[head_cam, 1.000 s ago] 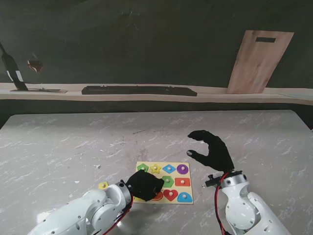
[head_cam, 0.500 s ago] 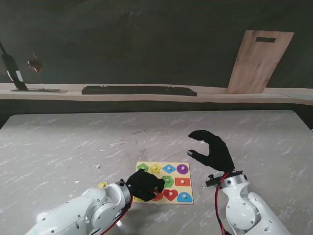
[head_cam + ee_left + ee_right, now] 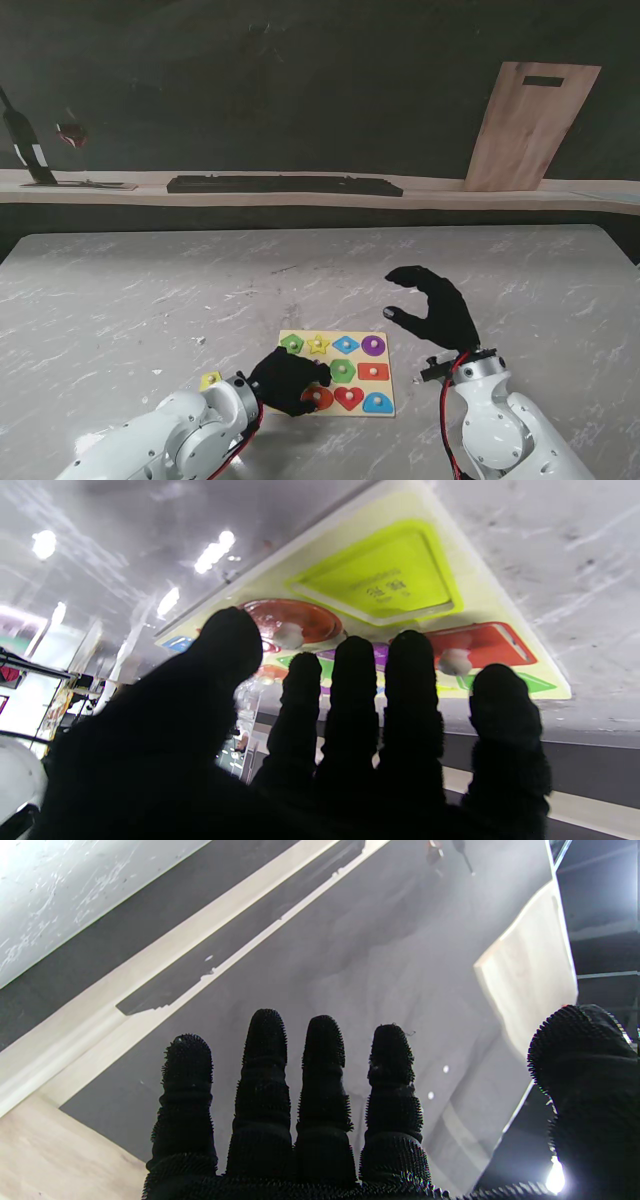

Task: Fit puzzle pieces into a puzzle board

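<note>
Puzzle board (image 3: 338,374) lies flat on marble table (image 3: 150,290), near the edge closest to me, between the two arms. Pieces seated in it, stand view: green (image 3: 292,343), yellow star (image 3: 318,345), blue diamond (image 3: 346,344), purple circle (image 3: 373,345) in far row; green hexagon (image 3: 343,371), red rectangle (image 3: 373,371) in mid row; red-orange round piece (image 3: 318,397), red heart (image 3: 348,397), blue piece (image 3: 377,402) in near row. Left hand (image 3: 285,380) rests over board's left near corner, fingers spread, nothing held; wrist view shows fingertips (image 3: 410,652) apart, w/ an unfilled yellow-green recess (image 3: 385,582) just beyond them. Loose yellow piece (image 3: 210,380) sits on table left of board, beside left forearm. Right hand (image 3: 435,308) hovers right of board, raised, fingers apart, thumb separate, holding nothing. Wooden board (image 3: 530,125) leans against back wall, well apart.
</note>
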### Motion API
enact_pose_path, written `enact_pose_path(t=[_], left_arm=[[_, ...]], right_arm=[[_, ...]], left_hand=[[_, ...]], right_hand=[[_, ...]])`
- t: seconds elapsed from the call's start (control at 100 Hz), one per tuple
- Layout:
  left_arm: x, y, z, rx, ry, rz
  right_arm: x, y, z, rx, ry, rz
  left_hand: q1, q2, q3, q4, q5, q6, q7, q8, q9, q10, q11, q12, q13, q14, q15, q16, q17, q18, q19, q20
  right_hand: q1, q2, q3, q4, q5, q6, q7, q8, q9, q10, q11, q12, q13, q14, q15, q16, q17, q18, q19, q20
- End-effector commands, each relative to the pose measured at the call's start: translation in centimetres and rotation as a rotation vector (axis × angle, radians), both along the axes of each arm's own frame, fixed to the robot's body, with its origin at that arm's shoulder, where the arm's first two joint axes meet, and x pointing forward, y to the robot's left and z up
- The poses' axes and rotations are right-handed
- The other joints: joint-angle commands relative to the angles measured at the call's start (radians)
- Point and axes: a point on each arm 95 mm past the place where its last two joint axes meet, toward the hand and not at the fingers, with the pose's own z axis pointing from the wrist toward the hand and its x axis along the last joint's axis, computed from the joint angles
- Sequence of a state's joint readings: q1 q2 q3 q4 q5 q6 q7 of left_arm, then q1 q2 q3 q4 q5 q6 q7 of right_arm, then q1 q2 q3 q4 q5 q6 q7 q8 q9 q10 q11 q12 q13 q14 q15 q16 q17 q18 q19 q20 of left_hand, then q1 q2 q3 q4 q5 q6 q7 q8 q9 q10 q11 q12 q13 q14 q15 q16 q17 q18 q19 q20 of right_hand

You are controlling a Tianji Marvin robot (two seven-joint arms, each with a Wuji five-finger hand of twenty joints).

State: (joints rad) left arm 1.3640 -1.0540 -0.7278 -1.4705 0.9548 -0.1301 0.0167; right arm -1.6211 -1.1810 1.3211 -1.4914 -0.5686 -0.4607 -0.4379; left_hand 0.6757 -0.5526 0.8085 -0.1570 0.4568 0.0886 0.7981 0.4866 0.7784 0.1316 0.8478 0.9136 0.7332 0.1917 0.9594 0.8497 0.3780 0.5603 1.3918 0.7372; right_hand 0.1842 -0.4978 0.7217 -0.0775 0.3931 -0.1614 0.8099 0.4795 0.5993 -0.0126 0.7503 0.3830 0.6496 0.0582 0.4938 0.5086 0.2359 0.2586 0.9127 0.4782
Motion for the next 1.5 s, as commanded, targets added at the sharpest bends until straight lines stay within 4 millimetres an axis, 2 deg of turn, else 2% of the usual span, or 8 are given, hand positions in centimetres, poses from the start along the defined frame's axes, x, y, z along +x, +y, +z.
enact_pose_path(t=[0.0,0.24,0.45,0.84,1.0,1.13,1.33,1.49], left_arm=[[-0.3,-0.4,0.4,-0.039,0.005,0.002],[-0.4,-0.3,1.6,-0.157,-0.009,0.034],[-0.5,1.1,3.6,-0.246,-0.029,0.096],[-0.7,9.6,5.4,-0.175,-0.137,0.251],[-0.9,13.3,6.0,-0.17,-0.145,0.301],[-1.3,15.8,5.9,-0.139,-0.123,0.324],[-1.3,18.3,4.6,-0.113,-0.121,0.34],[-1.3,19.0,3.4,-0.098,-0.089,0.334]], right_arm=[[-0.3,0.4,-0.1,0.006,0.0,0.008],[-0.3,0.4,-0.2,0.006,-0.002,0.008],[-0.2,0.4,-0.2,0.008,-0.002,0.01],[0.1,1.3,-0.3,0.026,0.019,0.02],[-0.1,1.2,-0.1,0.027,0.025,0.034],[-0.1,1.3,-0.1,0.019,0.032,0.023],[0.4,1.7,-0.6,-0.028,0.061,0.005],[1.0,2.1,-1.0,-0.048,0.092,-0.003]], left_hand=[[-0.035,0.007,-0.01,0.038,-0.046,0.017,-0.014,-0.01,-0.019,-0.013,0.027,-0.009,-0.021,-0.037,0.03,0.023,0.003,-0.209,0.011,0.013],[-0.04,0.032,-0.025,0.036,-0.033,0.033,-0.039,-0.023,-0.02,-0.012,0.009,-0.028,-0.019,-0.037,0.027,0.021,0.002,-0.211,0.01,0.013],[-0.029,0.138,-0.136,0.04,-0.001,0.042,-0.045,-0.026,-0.025,0.015,-0.043,-0.091,-0.031,-0.018,-0.002,0.007,-0.02,-0.206,-0.008,0.003],[0.018,0.201,-0.273,0.05,0.104,0.075,-0.109,-0.06,-0.082,0.09,-0.261,-0.321,-0.097,0.036,-0.128,-0.055,-0.104,-0.178,-0.073,-0.02],[0.039,0.207,-0.309,0.053,0.132,0.092,-0.149,-0.082,-0.078,0.106,-0.277,-0.34,-0.103,0.054,-0.143,-0.057,-0.114,-0.163,-0.081,-0.021],[0.064,0.215,-0.351,0.058,0.132,0.095,-0.178,-0.093,-0.095,0.107,-0.304,-0.352,-0.131,0.055,-0.173,-0.063,-0.141,-0.173,-0.093,-0.023],[0.093,0.19,-0.357,0.063,0.136,0.089,-0.211,-0.103,-0.127,0.105,-0.342,-0.364,-0.163,0.048,-0.215,-0.071,-0.169,-0.183,-0.106,-0.023],[0.093,0.128,-0.272,0.066,0.124,0.081,-0.244,-0.1,-0.165,0.095,-0.361,-0.362,-0.192,0.031,-0.247,-0.061,-0.199,-0.202,-0.121,-0.022]], right_hand=[[-0.025,0.019,-0.015,0.007,-0.001,-0.022,-0.002,0.006,0.021,0.0,0.012,0.006,0.023,0.0,0.014,0.01,-0.006,0.007,0.009,0.011],[-0.025,0.019,-0.015,0.007,0.0,-0.022,-0.002,0.006,0.023,0.001,0.012,0.006,0.024,-0.001,0.014,0.01,-0.006,0.008,0.008,0.011],[-0.026,0.021,-0.016,0.007,-0.001,-0.024,-0.003,0.006,0.023,0.0,0.012,0.006,0.024,0.0,0.014,0.01,-0.005,0.007,0.009,0.011],[-0.04,0.039,-0.02,0.006,0.0,-0.022,-0.003,0.006,0.014,0.004,0.009,0.005,0.02,0.0,0.015,0.011,-0.007,0.008,0.01,0.011],[-0.044,0.045,-0.021,0.006,-0.001,-0.022,-0.002,0.006,0.014,0.003,0.01,0.006,0.019,-0.001,0.016,0.011,-0.006,0.008,0.01,0.012],[-0.044,0.044,-0.022,0.006,-0.001,-0.022,-0.002,0.006,0.014,0.004,0.01,0.006,0.02,0.0,0.016,0.011,-0.007,0.008,0.01,0.012],[-0.043,0.044,-0.022,0.006,-0.003,-0.021,-0.002,0.005,0.016,0.004,0.012,0.006,0.02,0.0,0.016,0.011,-0.006,0.008,0.01,0.012],[-0.041,0.043,-0.022,0.006,-0.003,-0.019,-0.002,0.004,0.014,0.005,0.012,0.007,0.017,0.001,0.016,0.011,-0.009,0.008,0.01,0.012]])
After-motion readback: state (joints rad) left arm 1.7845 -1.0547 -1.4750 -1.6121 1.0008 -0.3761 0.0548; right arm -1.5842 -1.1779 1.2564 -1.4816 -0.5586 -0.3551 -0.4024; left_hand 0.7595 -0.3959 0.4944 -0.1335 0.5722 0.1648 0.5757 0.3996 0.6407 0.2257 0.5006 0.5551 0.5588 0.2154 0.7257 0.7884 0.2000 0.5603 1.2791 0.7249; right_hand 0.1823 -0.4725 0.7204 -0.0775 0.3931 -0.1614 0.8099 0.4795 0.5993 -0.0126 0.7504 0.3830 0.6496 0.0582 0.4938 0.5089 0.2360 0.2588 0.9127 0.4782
